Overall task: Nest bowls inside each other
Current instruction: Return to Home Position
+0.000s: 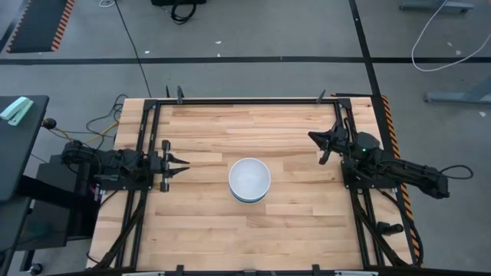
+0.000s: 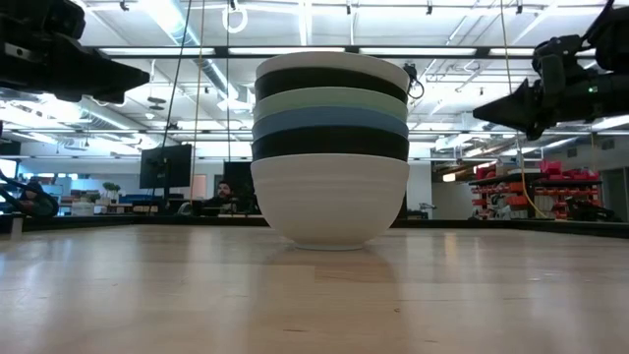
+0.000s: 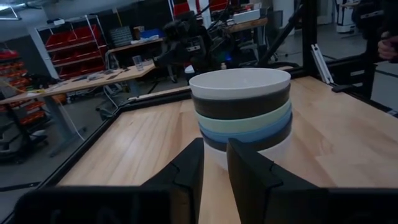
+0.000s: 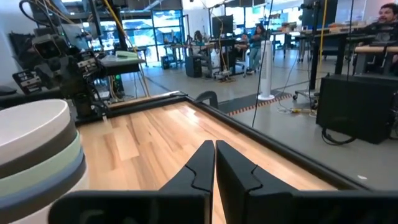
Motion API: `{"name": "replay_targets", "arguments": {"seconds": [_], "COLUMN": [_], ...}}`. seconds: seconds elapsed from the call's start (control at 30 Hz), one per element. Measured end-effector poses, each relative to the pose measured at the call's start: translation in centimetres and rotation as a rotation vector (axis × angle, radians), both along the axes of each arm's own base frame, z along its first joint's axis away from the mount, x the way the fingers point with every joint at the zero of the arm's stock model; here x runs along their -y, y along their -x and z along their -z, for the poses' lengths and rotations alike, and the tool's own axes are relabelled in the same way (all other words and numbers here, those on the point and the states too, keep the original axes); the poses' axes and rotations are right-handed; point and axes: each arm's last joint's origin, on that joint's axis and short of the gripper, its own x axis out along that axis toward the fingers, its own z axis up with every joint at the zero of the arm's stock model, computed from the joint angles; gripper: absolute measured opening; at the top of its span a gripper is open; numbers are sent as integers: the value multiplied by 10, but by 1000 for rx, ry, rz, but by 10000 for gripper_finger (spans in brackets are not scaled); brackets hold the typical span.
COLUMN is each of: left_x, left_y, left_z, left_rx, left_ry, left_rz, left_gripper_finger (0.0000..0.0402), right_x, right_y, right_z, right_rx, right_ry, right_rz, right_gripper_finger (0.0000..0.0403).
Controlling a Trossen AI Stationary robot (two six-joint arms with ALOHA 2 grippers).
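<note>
Six bowls stand nested in one stack [image 1: 249,179] at the table's middle, the bottom white bowl resting on the wood [image 2: 330,202]. Above it come black, blue, mint green, black and a white bowl on top [image 3: 239,79]. The stack also shows at the edge of the right wrist view [image 4: 37,155]. My left gripper [image 1: 186,165] hovers to the stack's left, pointing at it, its fingers a little apart [image 3: 215,155] and empty. My right gripper [image 1: 311,136] hovers to the stack's far right, shut and empty [image 4: 215,149].
A black metal frame [image 1: 245,100] runs along the table's edges. Bare wood lies all around the stack [image 1: 253,238]. Both arms hang above table height in the low view [image 2: 511,103]. People sit at desks in the room beyond the table [image 4: 258,37].
</note>
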Motion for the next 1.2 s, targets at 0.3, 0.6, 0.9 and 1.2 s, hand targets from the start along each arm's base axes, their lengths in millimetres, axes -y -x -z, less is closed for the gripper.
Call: {"name": "replay_targets", "arguments": {"seconds": [0.3, 0.6, 0.9, 1.2], "left_x": [0, 0, 5, 7], "left_y": [0, 0, 0, 0], "left_z": [0, 0, 1, 0], "left_rx": [-1, -1, -5, -1], "left_ry": [-36, -61, -88, -79], "left_rz": [-1, 1, 171, 241], "left_gripper_finger": [87, 78, 89, 81], "right_x": [1, 1, 1, 1], "right_y": [-2, -2, -2, -2], "right_z": [3, 3, 3, 3], "right_rx": [-23, -22, -22, -22], "right_ry": [-43, -43, -43, -43], "right_rz": [-2, -2, -2, -2], "right_gripper_finger": [23, 23, 23, 23]}}
